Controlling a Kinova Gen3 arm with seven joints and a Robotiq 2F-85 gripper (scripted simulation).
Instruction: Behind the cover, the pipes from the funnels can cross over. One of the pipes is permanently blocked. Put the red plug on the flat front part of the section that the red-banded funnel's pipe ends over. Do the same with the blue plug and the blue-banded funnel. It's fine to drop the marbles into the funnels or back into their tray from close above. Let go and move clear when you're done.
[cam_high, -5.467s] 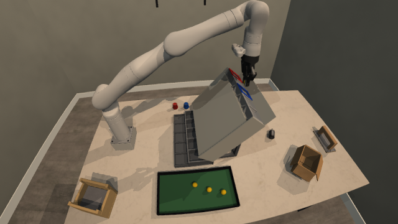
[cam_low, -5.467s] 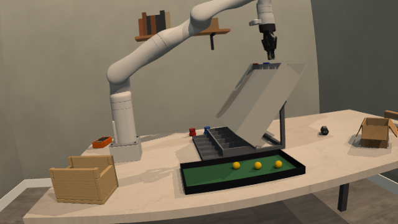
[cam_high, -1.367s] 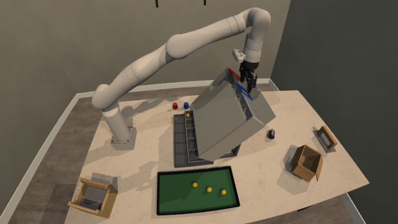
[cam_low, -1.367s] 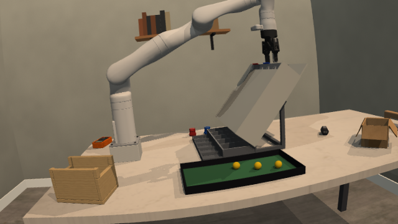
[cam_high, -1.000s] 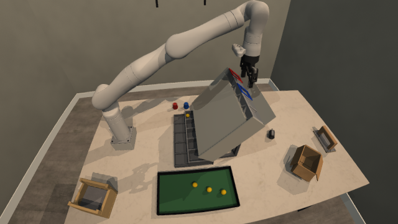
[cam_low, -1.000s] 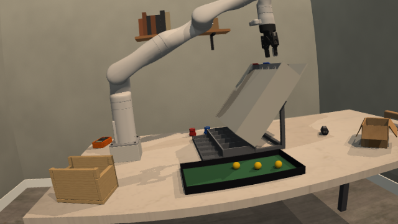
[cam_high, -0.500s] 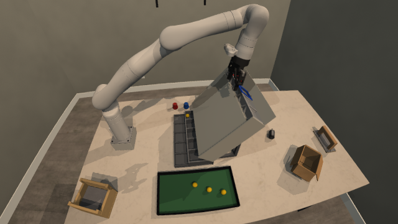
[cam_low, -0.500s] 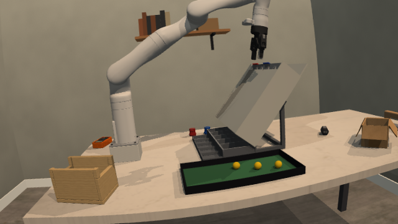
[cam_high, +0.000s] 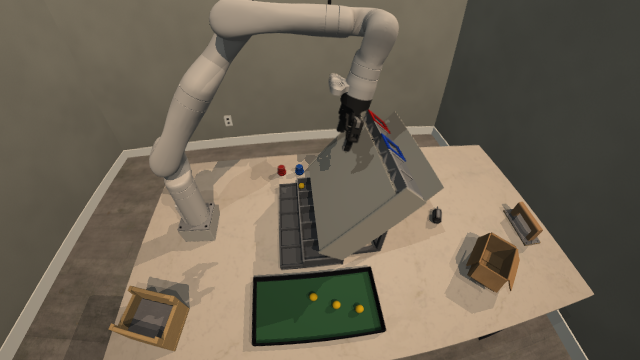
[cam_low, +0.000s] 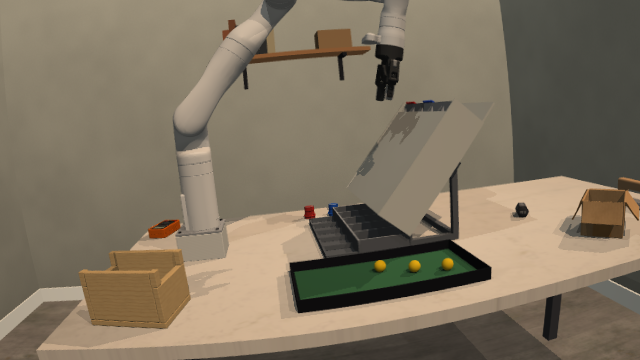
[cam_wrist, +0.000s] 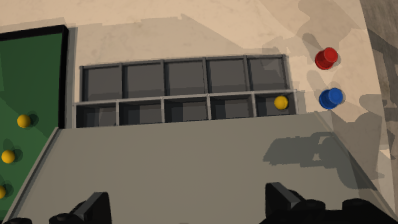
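Note:
My gripper (cam_high: 345, 140) (cam_low: 385, 96) (cam_wrist: 187, 206) is open and empty, above the sloping grey cover (cam_high: 350, 185) (cam_low: 415, 150) (cam_wrist: 175, 160). The red band (cam_low: 411, 103) and the blue band (cam_low: 428, 102) mark two funnels along its top edge. The pipes are hidden. A yellow marble (cam_high: 301, 185) (cam_wrist: 281, 102) lies in the end section nearest the plugs, behind its flat front part (cam_wrist: 267, 75). The flat parts hold no plugs. The red plug (cam_high: 282, 170) (cam_low: 309, 212) (cam_wrist: 326, 59) and blue plug (cam_high: 299, 170) (cam_low: 333, 209) (cam_wrist: 331, 98) stand on the table beside that end.
Three marbles lie in the green tray (cam_high: 280, 320) (cam_low: 330, 287) (cam_wrist: 35, 75) beside the apparatus. A wooden box (cam_high: 177, 320) (cam_low: 125, 300) stands near the arm's base. A cardboard box (cam_high: 487, 267) (cam_low: 602, 222) and a small black object (cam_high: 437, 215) (cam_low: 521, 209) are on the right.

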